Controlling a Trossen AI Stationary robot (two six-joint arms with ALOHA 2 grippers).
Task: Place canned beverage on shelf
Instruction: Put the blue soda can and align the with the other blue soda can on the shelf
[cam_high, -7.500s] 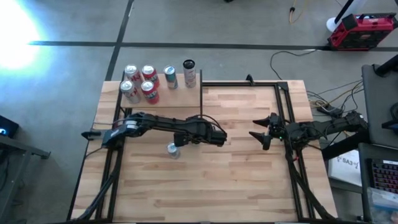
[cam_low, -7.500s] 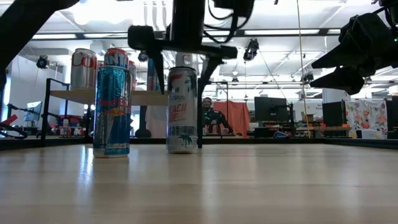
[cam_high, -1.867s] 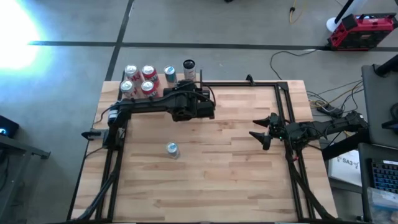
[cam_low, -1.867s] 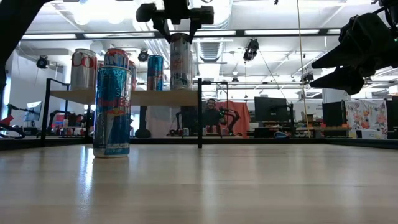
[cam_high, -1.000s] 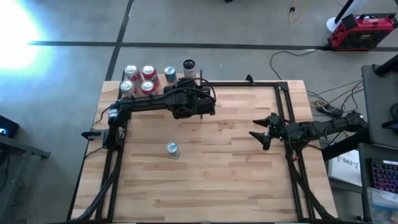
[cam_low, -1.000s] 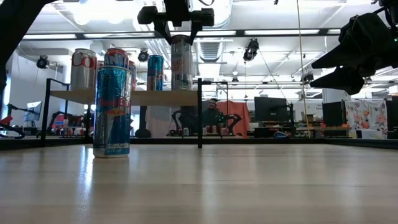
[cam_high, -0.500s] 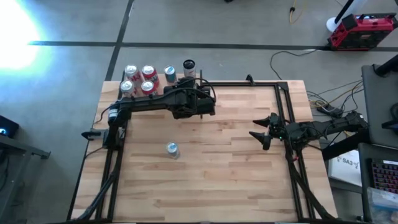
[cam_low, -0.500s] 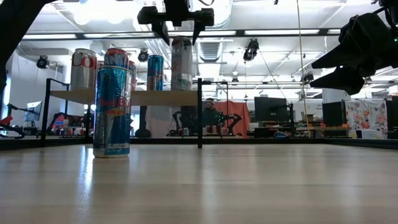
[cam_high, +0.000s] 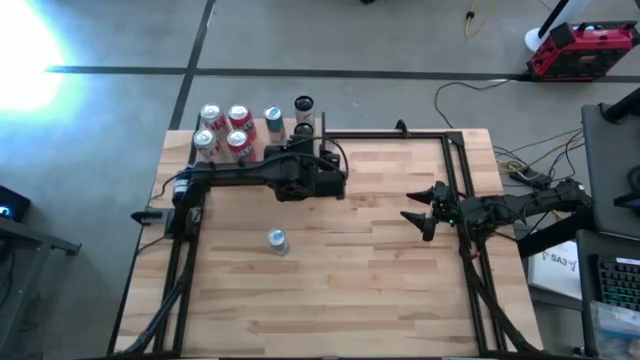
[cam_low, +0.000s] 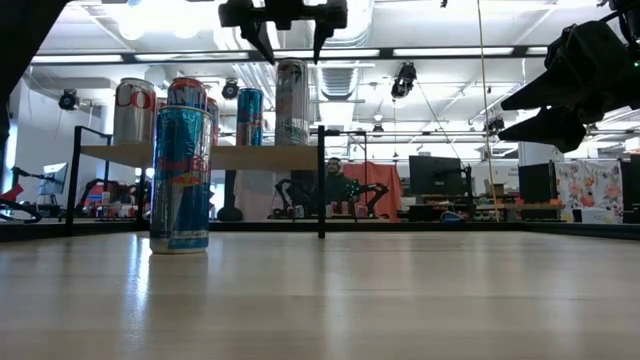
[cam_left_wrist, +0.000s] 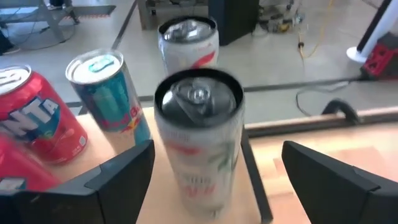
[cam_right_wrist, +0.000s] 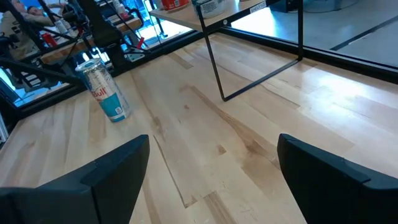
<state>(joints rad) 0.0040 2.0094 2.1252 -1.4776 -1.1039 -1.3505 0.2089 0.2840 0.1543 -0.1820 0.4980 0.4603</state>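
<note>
Landmark: the shelf (cam_low: 210, 156), a pale board on a thin black frame at the far left corner of the bench (cam_high: 380, 270).

Item 1. Red cans (cam_high: 225, 130), several, grouped at the shelf's left end, upright.

Item 2. Teal can (cam_left_wrist: 107, 93), upright on the shelf, just right of the red cans.

Item 3. Tall white can (cam_left_wrist: 198, 137), the task's thing. Stood upright on the shelf near its right edge, beside the frame post, with another pale can (cam_left_wrist: 188, 38) behind it. Judged a thin-walled aluminium cylinder: light if empty, moderately weighty if full, which could not be told. Smooth printed wall, likely slippery; sides would dent under hard squeeze; tall and narrow, so easily tipped by a side knock. Best hold judged to be across the mid-body, fingers on opposite sides, not on the rim or tab.

Item 4. Left pincer (cam_low: 283, 25), above the white can at the shelf's right end. Fingers spread, one each side of the can top, clear of its wall; nothing held. Any lift-off would need to go straight up to avoid nudging the can.

Item 5. Blue can (cam_low: 181, 180), upright on the bench in front of the shelf, well apart from it, not yet shelved.

Item 6. Right pincer (cam_high: 420, 215), waiting over the bench well right of the shelf, fingers parted, empty.
</note>
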